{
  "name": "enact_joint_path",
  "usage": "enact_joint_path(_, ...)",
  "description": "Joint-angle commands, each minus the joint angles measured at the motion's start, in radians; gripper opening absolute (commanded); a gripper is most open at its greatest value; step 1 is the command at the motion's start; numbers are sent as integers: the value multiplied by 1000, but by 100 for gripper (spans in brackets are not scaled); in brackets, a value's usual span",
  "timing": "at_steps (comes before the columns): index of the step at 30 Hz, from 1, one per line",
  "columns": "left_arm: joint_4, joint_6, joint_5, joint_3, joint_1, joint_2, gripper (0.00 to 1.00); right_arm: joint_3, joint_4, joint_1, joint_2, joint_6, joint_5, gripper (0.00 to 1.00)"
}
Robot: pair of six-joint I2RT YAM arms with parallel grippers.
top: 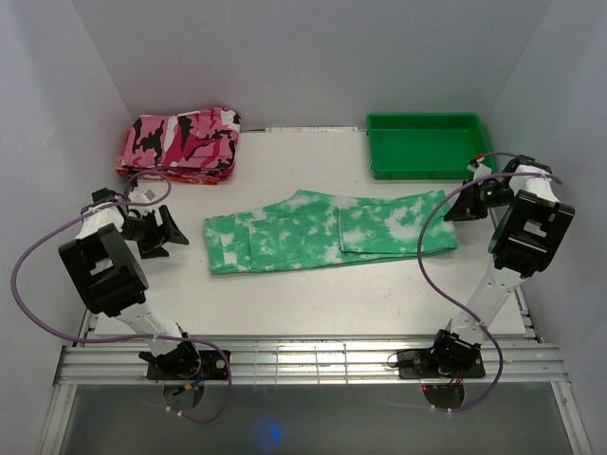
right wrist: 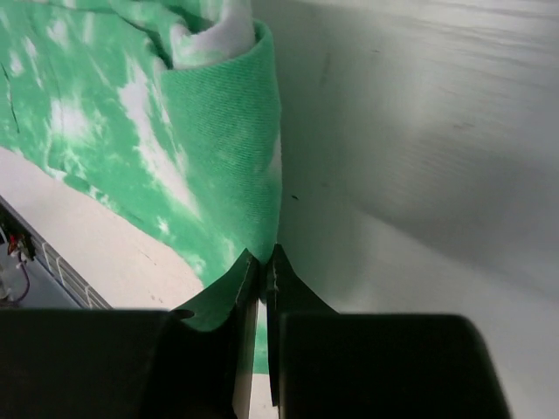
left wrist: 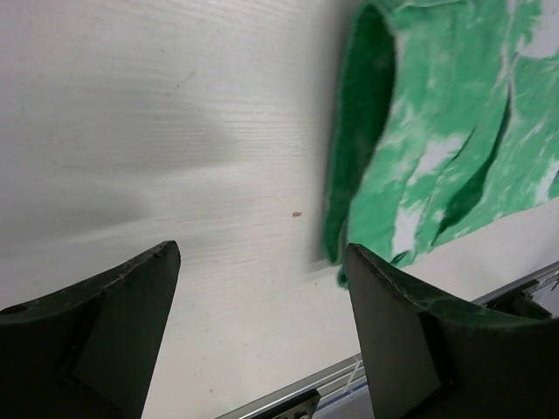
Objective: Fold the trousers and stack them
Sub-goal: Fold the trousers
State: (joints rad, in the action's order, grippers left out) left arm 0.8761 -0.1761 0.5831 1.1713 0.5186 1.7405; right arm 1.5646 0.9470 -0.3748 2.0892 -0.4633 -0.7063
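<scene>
Top external: trousers (top: 327, 232) lie flat mid-table, long edges running left to right, with bare table (top: 285, 299) along their near side. My right gripper (right wrist: 262, 260) is clenched on their right end edge. My left gripper (left wrist: 262, 253) is spread wide and empty, just left of their left end.

trousers (top: 327, 230) on table (top: 285, 296), before tray (top: 427, 173)
</scene>
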Motion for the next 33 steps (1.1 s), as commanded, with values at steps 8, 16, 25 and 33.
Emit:
enact_joint_path(8,-209,94,98,-87,-262,-12,81,121,144,17,-225,119,-65,8)
enact_joint_path(16,-312,204,103,-47,-362,109,66,81,-22,210,-324,362,-6,8)
enact_joint_path(25,-376,227,245,-73,-391,163,15,32,-239,483,-302,580,50,8)
enact_joint_path(33,-479,329,271,-108,-446,177,0,109,-350,724,-199,719,56,8)
